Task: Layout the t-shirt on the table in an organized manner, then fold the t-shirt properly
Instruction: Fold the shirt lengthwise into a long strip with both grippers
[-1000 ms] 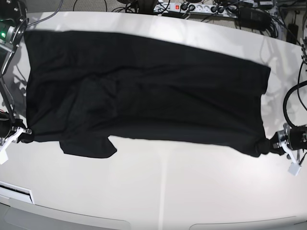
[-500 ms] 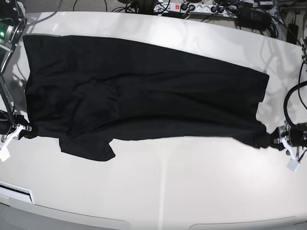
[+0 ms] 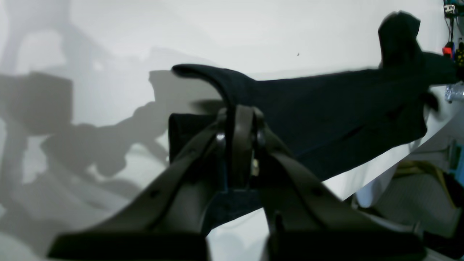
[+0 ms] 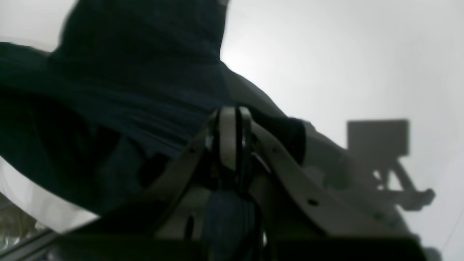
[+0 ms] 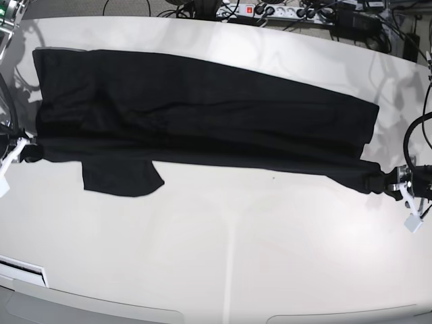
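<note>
Glossy off-white table [image 5: 223,250], black t-shirt [image 5: 202,115] across it, left gripper [image 5: 390,182] and right gripper [image 5: 25,150] each clamped on it

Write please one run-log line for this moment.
stage: folding | t-shirt: stretched across table | left gripper: shut on shirt edge | right gripper: shut on opposite edge

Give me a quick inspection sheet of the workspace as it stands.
Surface: table, glossy off-white, front half bare.
Job's things: t-shirt, black, stretched across the table with its near edge held up, one sleeve poking forward.
Clutter: nothing seen on the table.
End effectors: left end effector and right end effector each shut on a near corner of the shirt.
Cables: power strip and leads behind the far edge.
Surroundings: mostly out of frame.
</note>
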{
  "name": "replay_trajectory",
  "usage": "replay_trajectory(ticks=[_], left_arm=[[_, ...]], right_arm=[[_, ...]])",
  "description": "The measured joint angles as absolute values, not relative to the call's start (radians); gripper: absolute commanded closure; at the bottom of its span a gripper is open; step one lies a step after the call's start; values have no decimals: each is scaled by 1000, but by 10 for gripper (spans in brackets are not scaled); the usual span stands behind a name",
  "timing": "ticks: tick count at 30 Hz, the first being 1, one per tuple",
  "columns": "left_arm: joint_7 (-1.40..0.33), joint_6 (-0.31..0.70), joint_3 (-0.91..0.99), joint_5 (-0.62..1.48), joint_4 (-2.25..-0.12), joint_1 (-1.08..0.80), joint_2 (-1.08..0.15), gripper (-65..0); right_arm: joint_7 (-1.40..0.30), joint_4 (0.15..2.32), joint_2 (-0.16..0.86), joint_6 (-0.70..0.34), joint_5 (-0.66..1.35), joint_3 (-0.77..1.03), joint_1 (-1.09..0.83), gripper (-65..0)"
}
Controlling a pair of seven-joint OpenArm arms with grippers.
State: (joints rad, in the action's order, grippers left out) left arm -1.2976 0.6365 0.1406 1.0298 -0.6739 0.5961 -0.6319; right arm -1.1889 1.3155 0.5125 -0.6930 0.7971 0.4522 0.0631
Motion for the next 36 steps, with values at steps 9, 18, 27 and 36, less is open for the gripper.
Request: replay_trajectory(ticks=[9,18,27,36], left_arm=[[-1395,614,139,1175,-675,543,-654,0],[-1396,617,139,1175,-675,436,-674,0],[-1352,685,139,1174,-678,337,-672,0],[-1298,686,139,1171,-678,330,-674,-349]], right_arm=[[-1221,1316,524,-693,805,451,33,0],[-1236,1317,538,-693,818,448,-17,0],[-1240,1317,536,-693,812,448,-86,0],[-1242,1317,550,-692,805,446,-82,-319]])
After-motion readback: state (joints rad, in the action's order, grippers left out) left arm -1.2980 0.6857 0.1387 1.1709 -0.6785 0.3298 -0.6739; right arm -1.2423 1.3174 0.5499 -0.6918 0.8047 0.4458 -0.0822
